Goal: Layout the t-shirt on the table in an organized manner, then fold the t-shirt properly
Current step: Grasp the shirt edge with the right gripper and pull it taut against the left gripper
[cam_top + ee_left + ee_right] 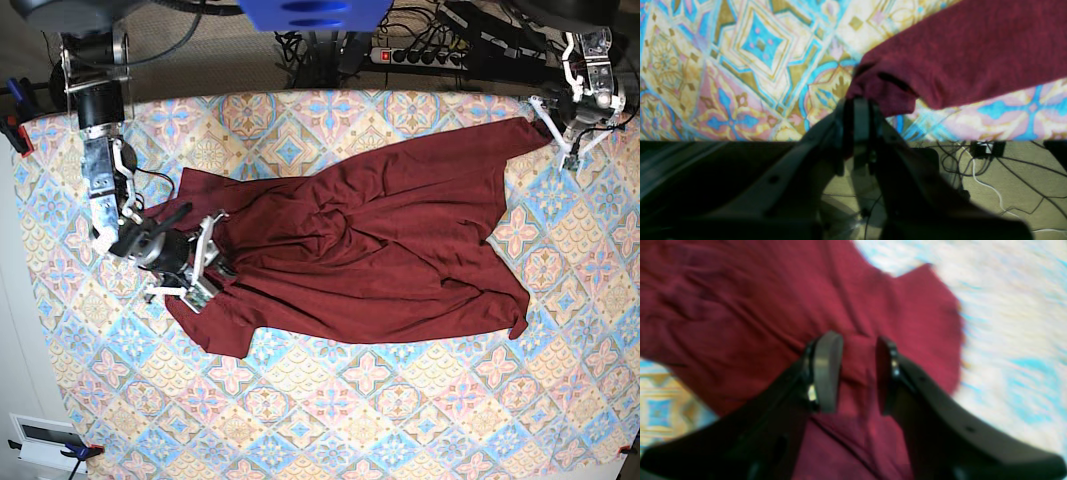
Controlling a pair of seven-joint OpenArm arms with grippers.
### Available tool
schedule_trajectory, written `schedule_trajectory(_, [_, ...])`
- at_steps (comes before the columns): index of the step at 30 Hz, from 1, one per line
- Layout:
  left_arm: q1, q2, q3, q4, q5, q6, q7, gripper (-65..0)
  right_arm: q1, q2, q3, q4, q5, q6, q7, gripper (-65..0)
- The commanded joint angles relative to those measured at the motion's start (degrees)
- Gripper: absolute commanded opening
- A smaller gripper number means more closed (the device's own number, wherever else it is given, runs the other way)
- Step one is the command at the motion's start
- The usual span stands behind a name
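Across the middle of the tabletop (400,420) lies the t-shirt (380,250), a plain dark maroon garment spread wide but wrinkled, with a knot of creases near its centre. One corner reaches up toward the far right of the base view, another trails down to a point at the lower right, and a flap hangs toward the near edge on the left. The cloth under it carries blue, pink and cream diamond and floral tiles.

At the far right corner of the shirt in the base view, the left end effector (553,122) is clenched on the fabric; the left wrist view shows its fingers pressed together with a bunched maroon corner pinched between them, at the tabletop's edge, with the floor and loose cables (1000,173) beyond.

On the left of the base view, the right end effector (205,265) sits over the shirt's left part. In the right wrist view its two pads (826,371) stand apart, with a raised ridge of maroon fabric in the gap between them; the view is blurred, and nothing is gripped.

A power strip (420,55) lies beyond the far edge of the tabletop.
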Motion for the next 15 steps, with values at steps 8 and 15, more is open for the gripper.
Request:
schedule_trajectory(8, [0.06,-0.97,-0.58,0.95,0.14,0.16,-0.44,-65.0,8.01,1.28,-9.01,-8.75,-2.03,-0.58,1.69,-32.8])
schedule_trajectory(15, [0.06,-0.88,-0.58,0.95,0.14,0.16,-0.44,-65.0,8.37,1.11,-9.63,-18.25,-6.86,-0.5,7.05,-32.7])
